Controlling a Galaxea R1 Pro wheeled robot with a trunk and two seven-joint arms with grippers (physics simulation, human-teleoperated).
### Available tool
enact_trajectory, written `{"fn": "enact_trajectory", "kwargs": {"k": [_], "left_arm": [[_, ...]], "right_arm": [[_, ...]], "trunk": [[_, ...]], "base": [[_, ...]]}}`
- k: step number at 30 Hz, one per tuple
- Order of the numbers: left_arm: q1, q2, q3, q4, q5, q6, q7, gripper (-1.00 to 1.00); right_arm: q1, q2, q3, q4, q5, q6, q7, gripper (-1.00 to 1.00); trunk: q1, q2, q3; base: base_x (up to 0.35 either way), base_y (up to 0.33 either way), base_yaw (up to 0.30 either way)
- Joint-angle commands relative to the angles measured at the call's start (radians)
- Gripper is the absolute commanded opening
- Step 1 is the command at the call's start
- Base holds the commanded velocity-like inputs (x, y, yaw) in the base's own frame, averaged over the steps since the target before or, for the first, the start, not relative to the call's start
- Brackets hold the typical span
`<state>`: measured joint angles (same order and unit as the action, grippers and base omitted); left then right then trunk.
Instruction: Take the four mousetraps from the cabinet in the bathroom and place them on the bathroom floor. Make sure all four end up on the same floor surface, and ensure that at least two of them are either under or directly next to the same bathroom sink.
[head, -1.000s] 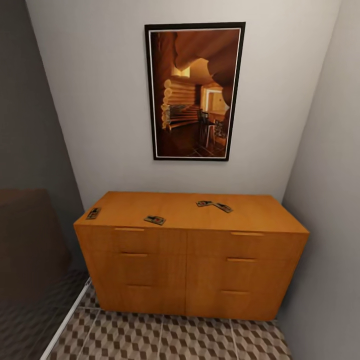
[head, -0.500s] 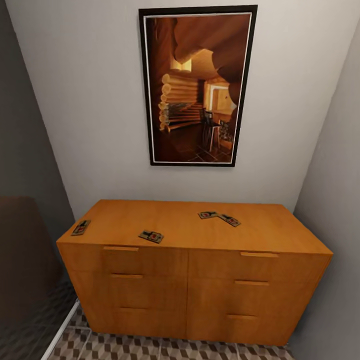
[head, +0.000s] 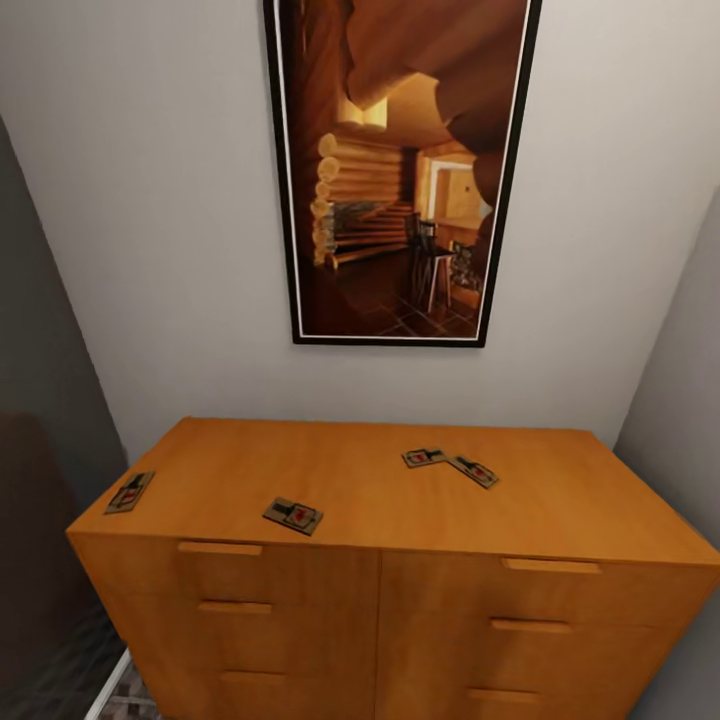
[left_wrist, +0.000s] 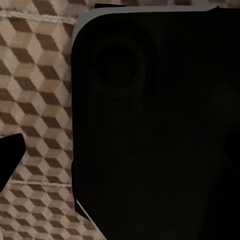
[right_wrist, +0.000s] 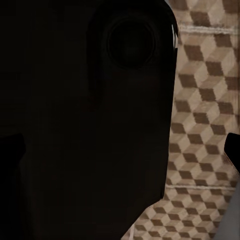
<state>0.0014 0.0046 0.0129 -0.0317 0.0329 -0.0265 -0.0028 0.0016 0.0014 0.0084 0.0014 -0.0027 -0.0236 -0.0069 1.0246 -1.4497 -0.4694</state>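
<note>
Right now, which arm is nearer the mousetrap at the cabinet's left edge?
Probably left: that mousetrap lies on the cabinet top toward the robot's left. Both wrist cameras face floor tiles, so both arms seemingly hang low, below it.

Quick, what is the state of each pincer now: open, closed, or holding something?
Left pincer: cannot be told; the left wrist view gives a dark body over the bathroom floor.
Right pincer: cannot be told either.

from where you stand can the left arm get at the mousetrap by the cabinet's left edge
Probably not yet. The mousetrap lies uncovered on the cabinet top, but the left wrist camera looks down at the floor tiles, so the arm hangs low.
</note>
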Motion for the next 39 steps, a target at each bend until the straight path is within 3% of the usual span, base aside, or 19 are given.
{"fn": "enact_trajectory", "kwargs": {"k": [1, 39], "left_arm": [[0.0, 0.0, 0.001, -0.001, 0.003, -0.004, 0.0, 1.0], [0.0, -0.001, 0.001, -0.001, 0.001, -0.014, 0.0, 1.0]], "right_arm": [[0.0, 0.0, 0.001, 0.0, 0.0, -0.002, -0.001, 1.0], [0.0, 0.0, 0.001, 0.0, 0.0, -0.002, -0.001, 1.0]], "trunk": [[0.0, 0.0, -0.001], [0.0, 0.0, -0.001]], "base": [[0.134, 0.0, 0.0], [0.018, 0.0, 0.0]]}}
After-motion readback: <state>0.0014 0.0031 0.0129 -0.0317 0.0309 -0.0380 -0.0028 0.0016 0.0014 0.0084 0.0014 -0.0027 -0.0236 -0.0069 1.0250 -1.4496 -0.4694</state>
